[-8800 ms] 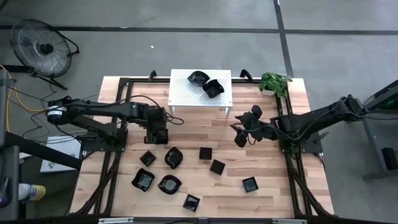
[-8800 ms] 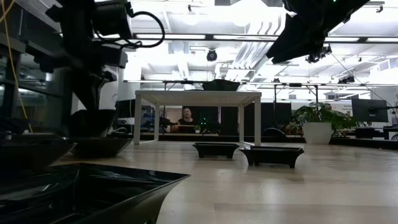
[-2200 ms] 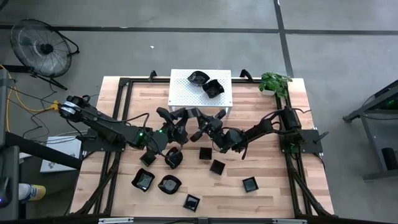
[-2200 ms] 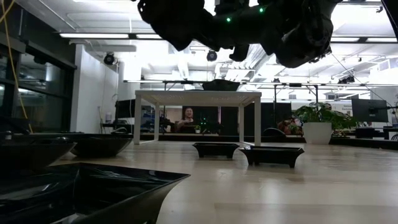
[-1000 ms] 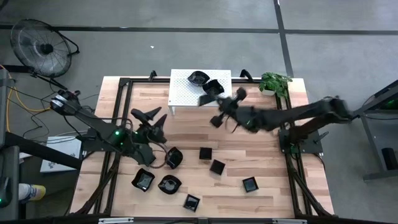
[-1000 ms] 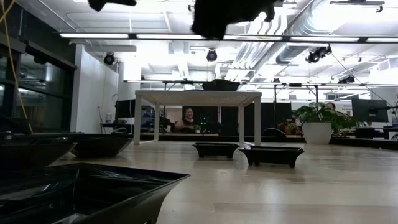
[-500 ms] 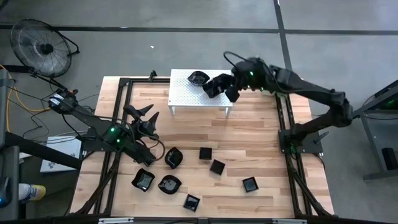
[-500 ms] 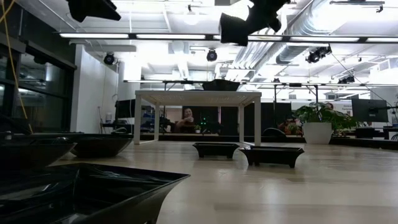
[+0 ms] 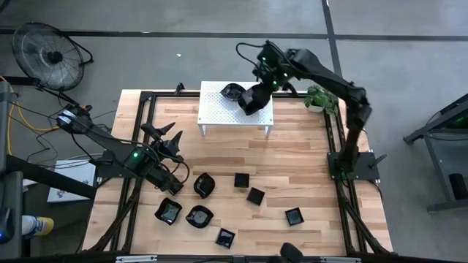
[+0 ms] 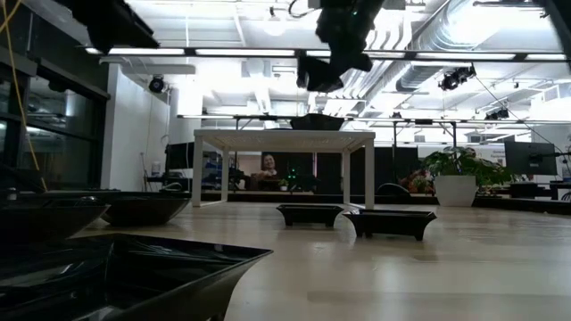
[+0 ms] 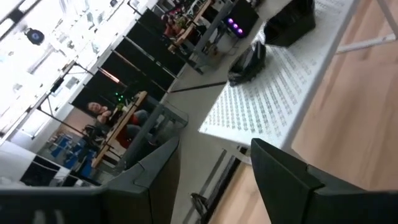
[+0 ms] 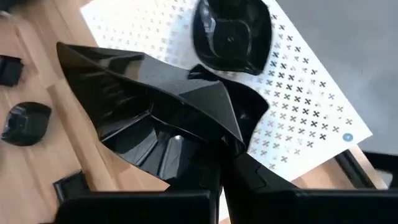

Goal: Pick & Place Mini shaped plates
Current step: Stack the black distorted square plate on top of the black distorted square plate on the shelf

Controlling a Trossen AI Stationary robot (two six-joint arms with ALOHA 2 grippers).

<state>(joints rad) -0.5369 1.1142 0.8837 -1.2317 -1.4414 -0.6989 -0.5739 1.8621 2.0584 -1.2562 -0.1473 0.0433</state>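
While my right claw (image 12: 217,177) is clamped together on the rim of one wavy-edged plate (image 12: 149,130), carried above the white perforated stand (image 9: 219,109), the count stands as follows.

On the stand: one rounded dish (image 9: 233,91) and, beside it, one dark dish (image 9: 251,101) partly under my carried piece; I cannot tell whether mine touches it yet.

My left claw (image 9: 170,139): fingers apart, holding nothing, poised over the left part of the bench (image 9: 307,168).

On the bench, not yet collected: eight plates near the front, among them a rounded one (image 9: 205,184), two small squares (image 9: 242,180) (image 9: 255,195) and a lone square (image 9: 294,216).

Judgement: two placed, one about to be delivered, eight outstanding; less than a third done.
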